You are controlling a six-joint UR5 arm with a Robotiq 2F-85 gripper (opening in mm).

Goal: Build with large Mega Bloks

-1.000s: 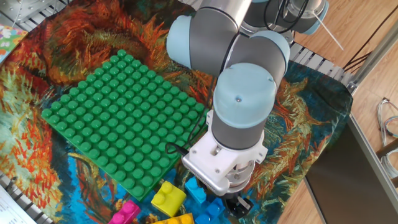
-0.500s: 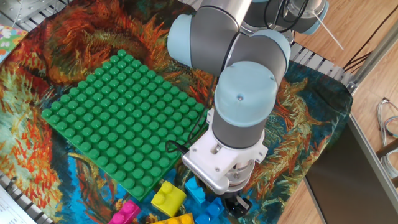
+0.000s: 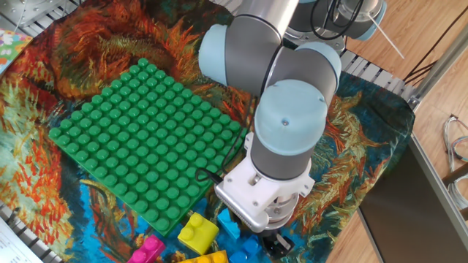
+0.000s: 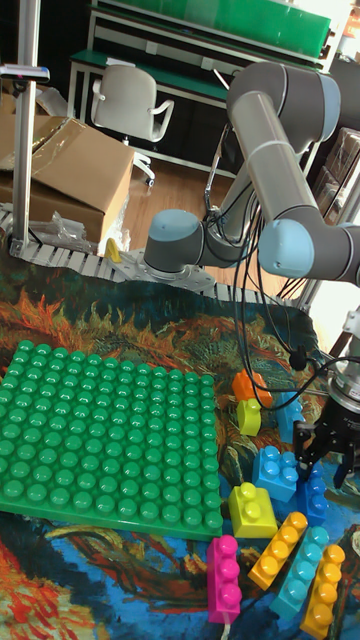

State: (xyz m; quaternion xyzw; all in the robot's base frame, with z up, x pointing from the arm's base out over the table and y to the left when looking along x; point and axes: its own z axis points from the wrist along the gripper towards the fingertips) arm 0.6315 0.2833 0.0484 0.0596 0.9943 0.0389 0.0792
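Note:
Loose Mega Bloks lie on the cloth in front of the green baseplate (image 4: 100,440). In the tall fixed view my gripper (image 4: 328,450) hangs at the right edge with its dark fingers (image 4: 308,443) spread open and nothing between them. It is just above a blue brick (image 4: 313,497). Beside that sit a light blue brick (image 4: 277,470) and a short yellow brick (image 4: 252,510). In the fixed view my wrist hides most of the gripper (image 3: 275,245). The yellow brick (image 3: 197,232) and a blue brick (image 3: 229,221) peek out beside it.
Long pink (image 4: 223,577), yellow-orange (image 4: 278,550), light blue (image 4: 305,568) and orange (image 4: 323,590) bricks lie in a row at the front. A short orange brick (image 4: 247,383) and a lime one (image 4: 249,416) sit farther back. The table's right edge (image 3: 365,219) is close to the arm.
The arm has shifted slightly right and down over the bricks. No brick has moved.

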